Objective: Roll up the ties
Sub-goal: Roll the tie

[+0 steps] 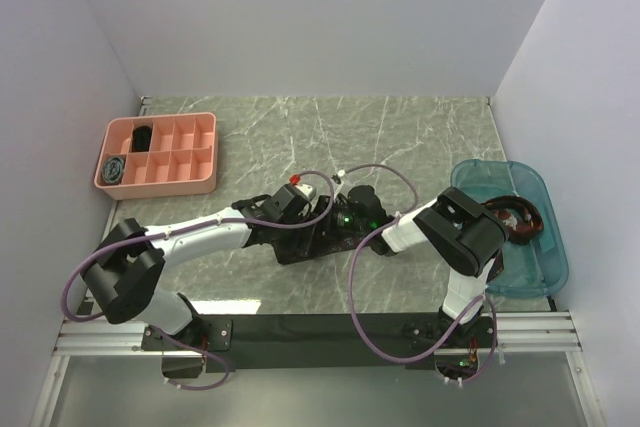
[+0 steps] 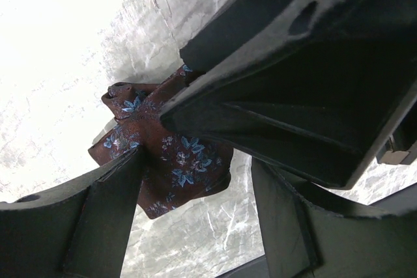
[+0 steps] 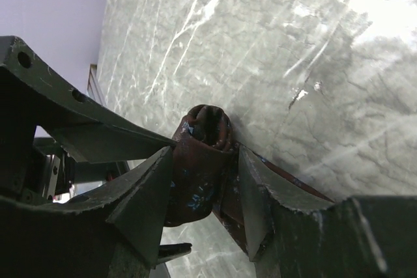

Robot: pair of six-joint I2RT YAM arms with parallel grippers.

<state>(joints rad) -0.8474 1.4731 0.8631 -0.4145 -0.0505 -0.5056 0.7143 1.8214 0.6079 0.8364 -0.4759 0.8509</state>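
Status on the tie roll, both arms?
Right gripper closing on rolled maroon tie. Left gripper open, one finger against the fabric. Both crowded close together.

Setup: desk (image 1: 420,137) with a grey-green marble-patterned top, veined in white. It is enclosed on three sides by plain white panels: back wall (image 1: 320,17), left wall (image 1: 50,97), right wall (image 1: 580,77). Along the near edge runs an aluminium rail (image 1: 90,332), with a black plate (image 1: 320,327) lying across it. Lighting is even and diffuse from above. In the left wrist view, strong glare (image 2: 52,43) washes out the desk surface at upper left.
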